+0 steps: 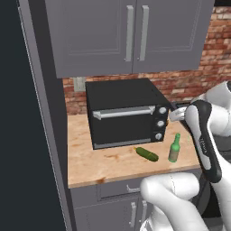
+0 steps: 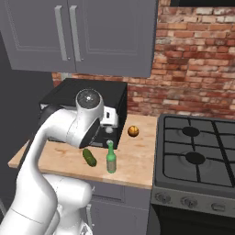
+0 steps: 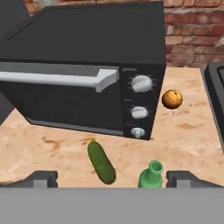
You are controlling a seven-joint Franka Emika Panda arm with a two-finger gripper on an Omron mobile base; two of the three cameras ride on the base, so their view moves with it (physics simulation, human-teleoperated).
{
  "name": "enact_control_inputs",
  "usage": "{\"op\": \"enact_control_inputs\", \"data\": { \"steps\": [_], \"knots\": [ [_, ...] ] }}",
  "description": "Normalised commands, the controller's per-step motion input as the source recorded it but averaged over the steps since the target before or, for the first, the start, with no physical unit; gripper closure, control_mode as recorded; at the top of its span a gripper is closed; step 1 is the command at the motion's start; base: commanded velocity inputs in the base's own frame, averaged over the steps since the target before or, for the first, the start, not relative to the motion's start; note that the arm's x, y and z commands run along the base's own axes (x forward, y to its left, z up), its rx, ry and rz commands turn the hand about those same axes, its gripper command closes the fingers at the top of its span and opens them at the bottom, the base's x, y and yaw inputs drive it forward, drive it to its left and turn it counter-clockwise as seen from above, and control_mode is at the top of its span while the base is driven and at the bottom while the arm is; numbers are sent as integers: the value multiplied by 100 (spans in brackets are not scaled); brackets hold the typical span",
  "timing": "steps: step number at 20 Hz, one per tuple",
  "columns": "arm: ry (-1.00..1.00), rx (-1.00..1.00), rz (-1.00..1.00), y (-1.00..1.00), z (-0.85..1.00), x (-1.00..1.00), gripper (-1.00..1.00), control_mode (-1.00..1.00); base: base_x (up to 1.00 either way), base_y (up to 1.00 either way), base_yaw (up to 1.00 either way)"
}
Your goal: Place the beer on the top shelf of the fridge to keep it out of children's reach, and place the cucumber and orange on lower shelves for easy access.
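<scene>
The green beer [image 2: 111, 161] stands upright near the counter's front edge, right of the toaster oven's knobs. My gripper [image 3: 113, 179] hangs open just above it. In the hand view the bottle's mouth [image 3: 151, 175] sits between the wide-apart fingertips, nearer the right one. From the right base view the gripper [image 2: 109, 132] is directly over the bottle neck, holding nothing. The dark cucumber [image 3: 101, 162] lies flat on the wood to the bottle's left. The orange [image 3: 172, 99] rests farther back, beside the oven's right side. The fridge's shelves are out of view.
A black toaster oven [image 1: 124, 113] takes up the back of the wooden counter [image 1: 90, 167]. A gas stove [image 2: 197, 151] adjoins the counter on the right. Grey wall cabinets [image 1: 131, 31] hang overhead. A tall dark slate panel [image 1: 18, 135] borders the counter's left end.
</scene>
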Motion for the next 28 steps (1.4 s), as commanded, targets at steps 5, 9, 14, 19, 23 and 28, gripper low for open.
{"op": "enact_control_inputs", "data": {
  "steps": [5, 9, 14, 19, 23, 28],
  "knots": [
    [0, 5, 7, -71, -4, 0, -100, -100, 0, 0, 0],
    [0, 4, 11, -64, -14, 0, -100, -100, 0, 0, 0],
    [0, 1, 13, -36, -32, 0, -100, -100, 0, 0, 0],
    [-4, 1, 13, -15, -37, 0, -100, -100, 0, 0, 0],
    [-10, 3, 15, -3, -39, 0, -100, -100, 0, 0, 0],
    [-14, 4, 13, 0, -39, 0, -100, -100, 0, 0, 0]
  ]
}}
